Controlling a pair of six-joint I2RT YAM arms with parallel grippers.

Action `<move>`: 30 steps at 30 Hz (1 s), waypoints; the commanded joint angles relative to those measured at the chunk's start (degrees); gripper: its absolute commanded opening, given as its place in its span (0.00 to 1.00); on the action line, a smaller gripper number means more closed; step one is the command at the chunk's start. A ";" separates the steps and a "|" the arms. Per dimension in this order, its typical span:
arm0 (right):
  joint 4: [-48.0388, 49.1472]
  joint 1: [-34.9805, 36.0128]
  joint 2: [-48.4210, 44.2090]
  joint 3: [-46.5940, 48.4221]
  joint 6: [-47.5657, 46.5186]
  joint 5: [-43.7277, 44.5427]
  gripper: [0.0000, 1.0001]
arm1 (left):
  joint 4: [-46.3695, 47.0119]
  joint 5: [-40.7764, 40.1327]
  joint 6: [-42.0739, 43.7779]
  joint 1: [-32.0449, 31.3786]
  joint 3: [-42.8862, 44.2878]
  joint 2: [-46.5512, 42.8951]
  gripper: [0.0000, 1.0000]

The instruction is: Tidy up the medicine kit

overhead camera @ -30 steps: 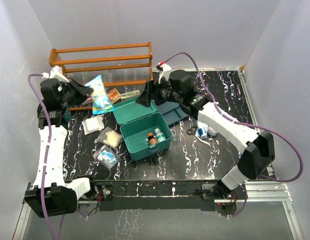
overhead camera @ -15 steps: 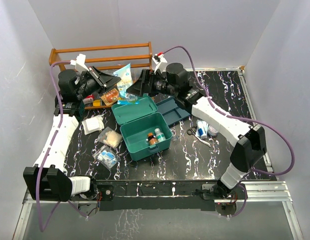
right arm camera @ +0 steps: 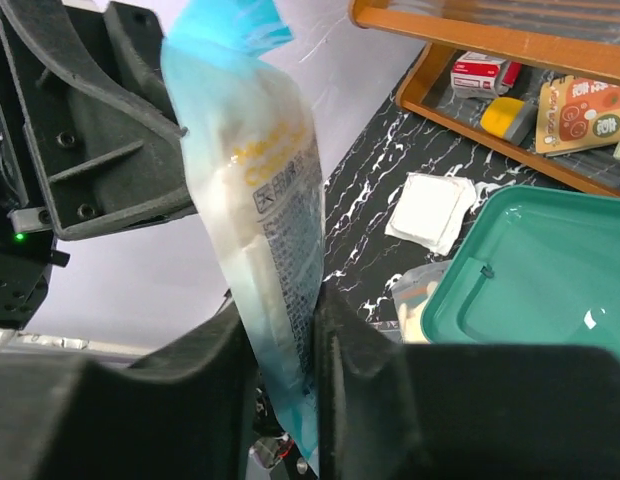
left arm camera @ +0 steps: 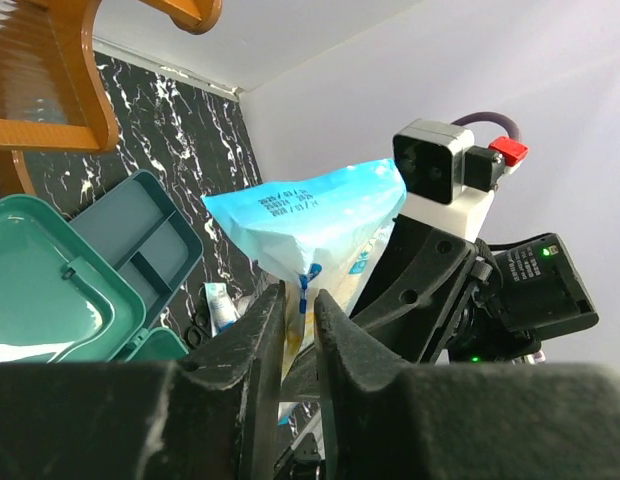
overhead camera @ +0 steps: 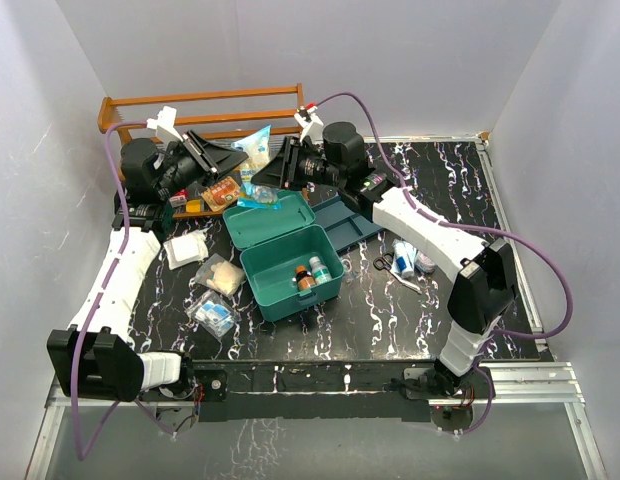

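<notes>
The medicine kit is a teal box standing open mid-table, its lid laid back and small bottles inside. Above its far side a blue-and-white packet hangs in the air between both grippers. My left gripper pinches one edge of the packet, which fills the narrow gap of the left gripper. My right gripper comes from the other side; the right gripper is shut on the packet. The kit lid lies below it.
A brown wooden rack with small boxes and sachets stands at the back left. A darker blue-teal tray sits right of the kit. Pouches and a gauze pad lie to its left, tubes to its right.
My left arm carried the packet rightward from beside the rack to the right gripper. The right jaws, wide open before, have closed on the packet.
</notes>
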 commanded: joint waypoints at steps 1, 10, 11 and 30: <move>5.65 -0.91 -0.34 2.40 0.84 -2.97 0.16 | -2.57 0.18 2.15 -0.30 1.33 -1.59 0.24; 7.92 -4.75 -4.26 -3.72 -5.52 -14.98 0.06 | -24.12 -2.91 25.75 -0.22 12.86 -0.10 0.79; 7.92 -5.19 -4.48 -4.14 -6.87 -17.70 0.06 | -25.89 -1.62 29.04 -0.21 14.18 0.32 0.84; -18.36 -5.87 -9.33 -6.24 -44.14 -27.69 0.02 | -31.22 26.83 45.00 -7.08 16.80 5.68 0.89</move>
